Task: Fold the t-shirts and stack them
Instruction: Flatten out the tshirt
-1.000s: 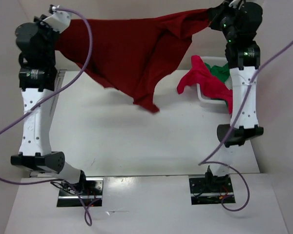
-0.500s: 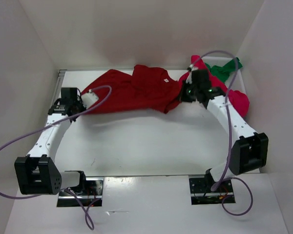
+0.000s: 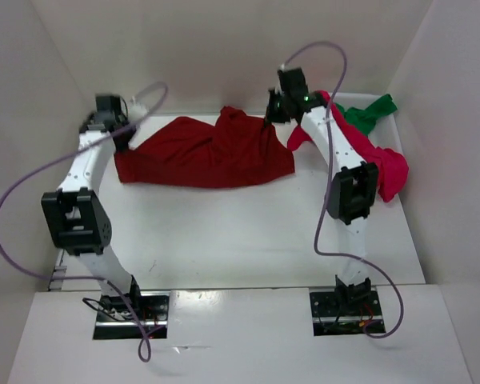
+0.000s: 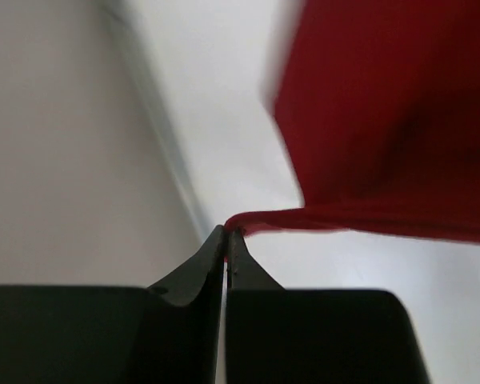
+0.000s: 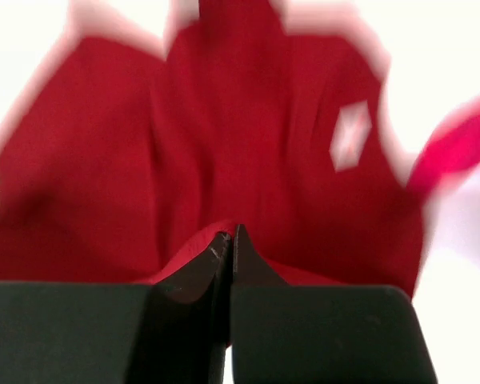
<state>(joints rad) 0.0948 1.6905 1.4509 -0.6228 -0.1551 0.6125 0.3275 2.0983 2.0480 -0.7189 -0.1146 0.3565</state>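
The dark red t-shirt (image 3: 208,158) lies spread across the back of the table, still bunched near its top middle. My left gripper (image 3: 126,138) is shut on its left edge; in the left wrist view the fingertips (image 4: 226,234) pinch a thin fold of the dark red t-shirt (image 4: 384,120). My right gripper (image 3: 268,124) is shut on its upper right part, and the jaws (image 5: 229,234) bite a ridge of cloth (image 5: 224,120) near a white label (image 5: 348,136). The crimson t-shirt (image 3: 388,164) and the green t-shirt (image 3: 370,112) are heaped at the back right.
White walls (image 3: 40,72) enclose the table on the left, back and right. The crimson and green heap at the back right covers whatever is under it. A strip of crimson cloth (image 5: 456,148) shows at the right of the right wrist view. Both purple cables (image 3: 32,184) loop above the arms.
One second ago the dark red t-shirt hung high, stretched between both grippers. It has since come down onto the table, and both grippers moved down with it, drawing it flatter.
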